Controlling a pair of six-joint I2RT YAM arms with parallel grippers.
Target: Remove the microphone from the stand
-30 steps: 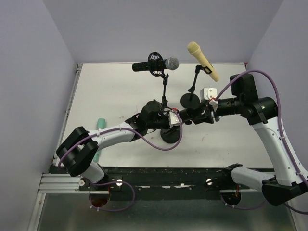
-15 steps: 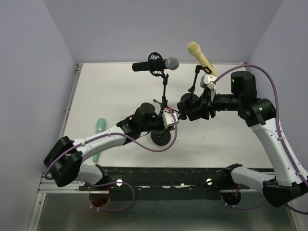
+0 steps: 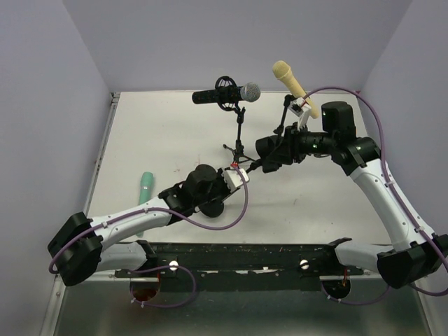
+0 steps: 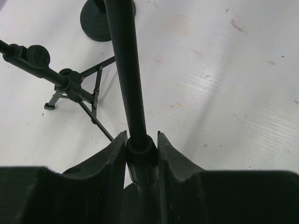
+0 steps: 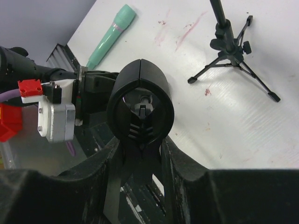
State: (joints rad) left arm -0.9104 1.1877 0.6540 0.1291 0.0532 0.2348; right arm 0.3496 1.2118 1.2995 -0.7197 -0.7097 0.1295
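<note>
Three microphones are in view. The empty black microphone (image 5: 140,107) clip is clamped end-on in the right gripper (image 5: 141,142), right of centre. A silver-headed microphone (image 3: 227,94) and a yellow microphone (image 3: 294,85) sit on stands at the top, and a green microphone (image 3: 145,185) lies at left. The left gripper (image 4: 141,137) pinches the stand pole (image 4: 128,70). Compared with half a second earlier, the left arm has drawn toward the lower left, widening the gap between the grippers.
</note>
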